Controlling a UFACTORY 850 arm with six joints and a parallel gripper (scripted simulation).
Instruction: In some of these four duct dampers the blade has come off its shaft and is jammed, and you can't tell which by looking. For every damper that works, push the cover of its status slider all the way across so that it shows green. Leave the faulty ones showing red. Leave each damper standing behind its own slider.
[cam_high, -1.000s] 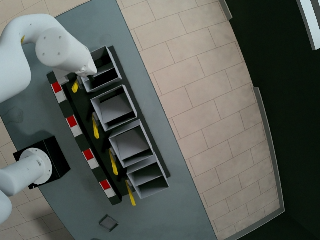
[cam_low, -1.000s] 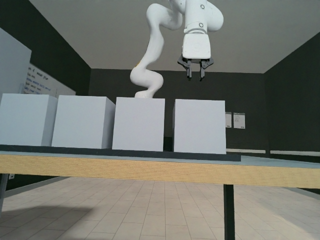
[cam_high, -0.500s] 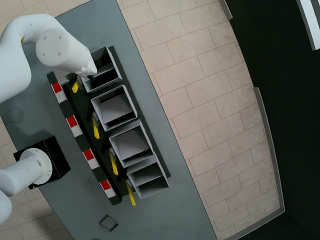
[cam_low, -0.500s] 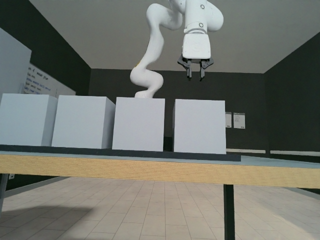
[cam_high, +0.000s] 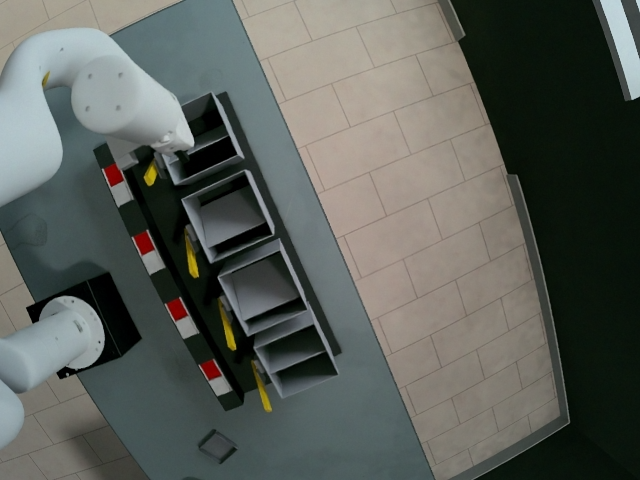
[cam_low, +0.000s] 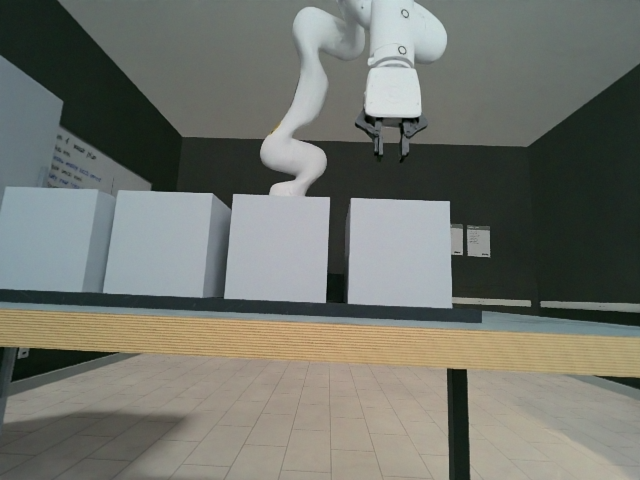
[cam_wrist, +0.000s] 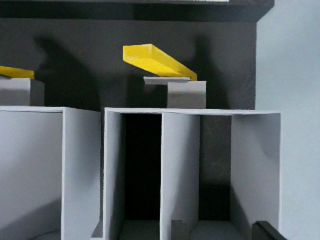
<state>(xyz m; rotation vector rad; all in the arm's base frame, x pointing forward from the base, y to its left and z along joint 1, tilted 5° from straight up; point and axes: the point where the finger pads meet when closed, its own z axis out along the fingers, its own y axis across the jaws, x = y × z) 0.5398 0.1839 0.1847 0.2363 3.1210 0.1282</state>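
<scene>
Four grey box-shaped duct dampers stand in a row on a black board (cam_high: 155, 217) (cam_low: 258, 305). Each has a yellow lever on its near side and a slider in front of it. All sliders show red, among them the first slider's window (cam_high: 113, 175), with its white cover (cam_high: 121, 193) beside it. My gripper (cam_high: 178, 157) (cam_low: 390, 155) hangs well above the end damper (cam_high: 206, 173) (cam_low: 398, 253) (cam_wrist: 192, 112). Its fingers are partly apart with nothing between them. In the wrist view this damper's blade (cam_wrist: 180, 170) stands on edge, and its yellow lever (cam_high: 150, 173) (cam_wrist: 157, 60) sticks out beyond it.
The neighbouring damper (cam_high: 230, 253) (cam_wrist: 30, 170) stands close beside it, with its own yellow lever (cam_high: 191, 253) (cam_wrist: 15, 71). The arm's black base (cam_high: 111, 310) stands beside the slider strip. A small grey square (cam_high: 217, 445) lies near the table's end.
</scene>
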